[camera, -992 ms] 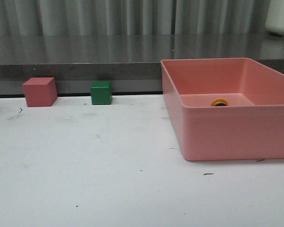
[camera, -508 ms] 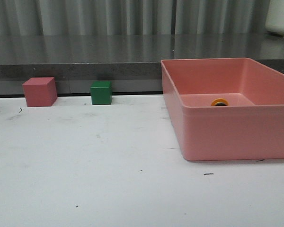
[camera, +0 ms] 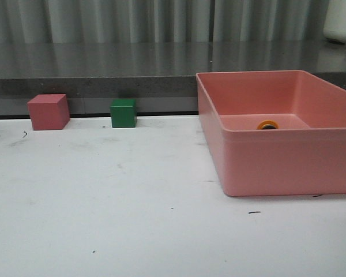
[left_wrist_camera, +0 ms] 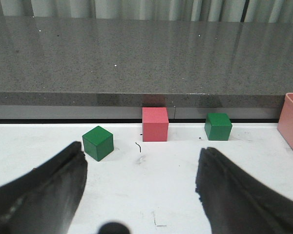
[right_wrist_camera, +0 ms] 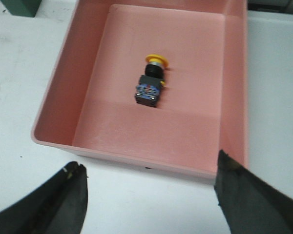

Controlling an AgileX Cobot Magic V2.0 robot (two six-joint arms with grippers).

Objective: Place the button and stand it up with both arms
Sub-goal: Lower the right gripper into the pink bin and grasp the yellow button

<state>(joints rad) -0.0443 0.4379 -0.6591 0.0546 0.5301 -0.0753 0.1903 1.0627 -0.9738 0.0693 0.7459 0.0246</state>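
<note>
The button (right_wrist_camera: 150, 84) lies on its side on the floor of the pink bin (right_wrist_camera: 53, 141), yellow cap toward the far wall, black-blue base toward me. From the front only its yellow cap (camera: 268, 124) shows over the bin's near wall (camera: 288, 161). My right gripper (right_wrist_camera: 149, 168) hangs open above the table just outside the bin's near wall, nothing between its fingers. My left gripper (left_wrist_camera: 141, 158) is open over bare white table, facing the cubes. Neither arm shows in the front view.
A pink cube (camera: 48, 111) and a green cube (camera: 123, 113) stand at the back of the table against a dark stone ledge (camera: 92, 86). Another green cube (left_wrist_camera: 97, 143) sits farther left, closer to the left gripper.
</note>
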